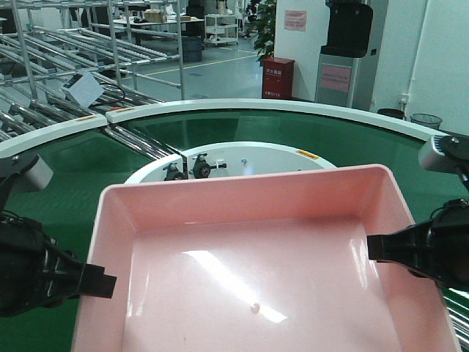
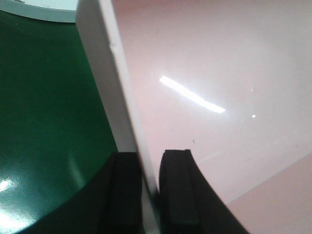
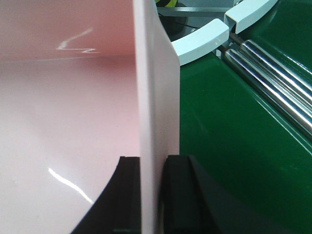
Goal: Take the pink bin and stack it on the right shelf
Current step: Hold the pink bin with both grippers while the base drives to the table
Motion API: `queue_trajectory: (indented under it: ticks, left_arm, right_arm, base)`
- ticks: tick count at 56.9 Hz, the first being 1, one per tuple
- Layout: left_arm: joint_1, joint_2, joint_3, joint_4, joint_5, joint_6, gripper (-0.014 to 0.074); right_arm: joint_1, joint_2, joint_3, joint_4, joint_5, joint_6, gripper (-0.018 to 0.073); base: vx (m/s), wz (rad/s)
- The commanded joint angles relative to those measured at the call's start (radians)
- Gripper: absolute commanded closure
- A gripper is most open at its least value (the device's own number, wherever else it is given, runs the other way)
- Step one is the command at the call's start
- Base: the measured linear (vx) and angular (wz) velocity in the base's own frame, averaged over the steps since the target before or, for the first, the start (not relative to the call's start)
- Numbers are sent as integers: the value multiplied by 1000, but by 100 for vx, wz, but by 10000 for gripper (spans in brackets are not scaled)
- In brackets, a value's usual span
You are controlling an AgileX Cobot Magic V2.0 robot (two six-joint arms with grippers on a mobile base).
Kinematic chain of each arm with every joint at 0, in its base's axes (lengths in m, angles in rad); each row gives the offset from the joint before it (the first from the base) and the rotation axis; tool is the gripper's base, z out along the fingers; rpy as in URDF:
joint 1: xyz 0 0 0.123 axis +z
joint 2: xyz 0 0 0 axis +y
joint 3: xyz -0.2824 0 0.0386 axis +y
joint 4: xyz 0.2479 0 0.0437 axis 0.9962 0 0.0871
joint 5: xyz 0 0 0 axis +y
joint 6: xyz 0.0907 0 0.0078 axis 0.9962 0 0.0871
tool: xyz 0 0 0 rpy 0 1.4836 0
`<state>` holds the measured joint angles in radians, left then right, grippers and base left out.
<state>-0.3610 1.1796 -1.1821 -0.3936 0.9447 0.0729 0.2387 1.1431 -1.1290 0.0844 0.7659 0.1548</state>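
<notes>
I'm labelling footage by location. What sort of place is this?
Probably a factory or warehouse floor: a curved green conveyor belt sweeps round beyond the pink bin, metal roller racks stand at the back left, and the painted floor has a marked lane line.

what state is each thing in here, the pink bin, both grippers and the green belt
pink bin: upright, open-topped, gripped on both side walls, only a tiny speck inside
left gripper: shut on the pink bin's left wall
right gripper: shut on the pink bin's right wall
green belt: lies under the bin; moving or stopped cannot be told
</notes>
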Motion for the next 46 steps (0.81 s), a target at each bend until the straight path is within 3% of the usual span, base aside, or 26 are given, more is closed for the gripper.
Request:
queue_trajectory:
  ticks: [1,46]
  left_arm:
    - [1,-30,-31,-2,-48,13,598]
    - [1,-30,-31,-2,-49,13,598]
  right_arm:
    - [-10,-28,-37,26,-113,2,568]
    - [-10,-28,-37,26,-113,2,568]
  base:
    - [0,0]
    - [-11,-2]
